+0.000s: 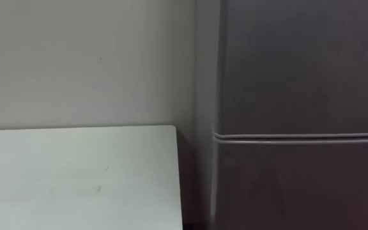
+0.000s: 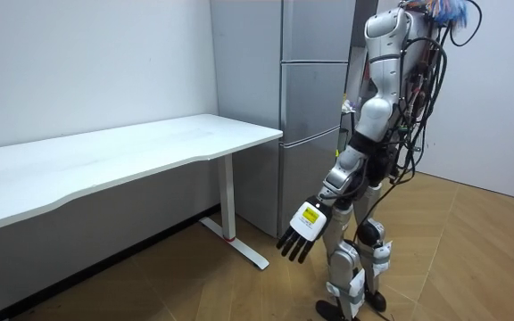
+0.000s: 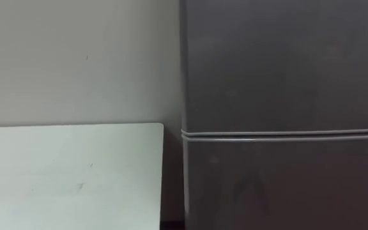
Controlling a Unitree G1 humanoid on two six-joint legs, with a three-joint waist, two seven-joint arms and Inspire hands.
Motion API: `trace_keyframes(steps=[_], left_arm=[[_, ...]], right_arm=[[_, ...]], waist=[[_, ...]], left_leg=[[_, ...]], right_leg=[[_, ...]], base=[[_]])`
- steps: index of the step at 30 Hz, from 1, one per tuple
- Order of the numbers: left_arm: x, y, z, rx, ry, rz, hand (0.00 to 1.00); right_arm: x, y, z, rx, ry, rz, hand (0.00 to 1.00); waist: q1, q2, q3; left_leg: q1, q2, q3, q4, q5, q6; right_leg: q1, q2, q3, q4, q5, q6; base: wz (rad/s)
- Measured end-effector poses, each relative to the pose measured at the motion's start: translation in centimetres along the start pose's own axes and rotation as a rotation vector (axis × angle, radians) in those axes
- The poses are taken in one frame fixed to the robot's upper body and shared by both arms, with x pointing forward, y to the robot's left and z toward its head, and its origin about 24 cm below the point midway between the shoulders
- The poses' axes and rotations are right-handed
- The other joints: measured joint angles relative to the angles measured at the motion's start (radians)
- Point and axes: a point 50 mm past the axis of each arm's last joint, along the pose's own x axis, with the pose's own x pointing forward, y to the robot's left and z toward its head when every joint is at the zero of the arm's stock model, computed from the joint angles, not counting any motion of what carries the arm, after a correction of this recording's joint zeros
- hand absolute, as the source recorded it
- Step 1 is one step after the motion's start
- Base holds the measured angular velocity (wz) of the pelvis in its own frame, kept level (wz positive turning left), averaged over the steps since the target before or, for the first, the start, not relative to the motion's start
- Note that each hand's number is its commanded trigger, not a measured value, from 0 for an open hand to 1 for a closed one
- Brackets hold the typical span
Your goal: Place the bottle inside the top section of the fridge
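The robot stands facing the grey fridge (image 1: 299, 76), whose upper door (image 1: 299, 64) and lower door (image 1: 299, 185) are both closed. A white bench (image 1: 75, 179) stands just beside the fridge on the robot's left, against a pale wall (image 1: 75, 64). Its left hand (image 2: 303, 234) hangs low by its leg, fingers released and holding nothing. I cannot tell where the bottle is.

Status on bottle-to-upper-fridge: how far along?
Done: the robot stands facing the fridge. In hand: nothing, the left hand hangs open and empty. Left: the upper door is shut, so fetching the bottle, opening and placing are all to do.
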Motion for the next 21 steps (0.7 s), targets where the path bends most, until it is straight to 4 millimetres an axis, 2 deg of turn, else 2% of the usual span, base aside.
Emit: trace_keyframes(steps=[9,15,21], left_arm=[[0.1,-0.6,0.5,0.060,-0.010,-0.048,0.00],[0.0,-1.8,0.9,0.124,-0.017,-0.101,0.00],[0.0,-2.0,1.1,0.132,-0.028,-0.116,0.00]], right_arm=[[0.3,1.2,0.7,-0.046,0.010,0.117,0.00],[0.4,1.9,1.5,-0.125,-0.015,0.131,0.00],[0.4,2.6,2.3,-0.156,-0.040,0.139,0.00]], waist=[[0.008,-0.002,0.0004],[0.025,-0.003,0.0009],[0.026,-0.003,0.0010]], left_leg=[[-0.015,-0.004,-0.023,0.009,-0.001,0.000],[-0.016,-0.006,-0.024,0.012,-0.002,0.001],[-0.021,-0.008,-0.027,0.017,-0.005,0.004]], right_leg=[[0.008,0.001,-0.016,-0.012,0.001,0.001],[0.009,0.000,-0.015,-0.011,0.000,0.002],[0.009,-0.002,-0.018,-0.011,-0.001,0.004]], base=[[0.09],[0.00],[0.00]])
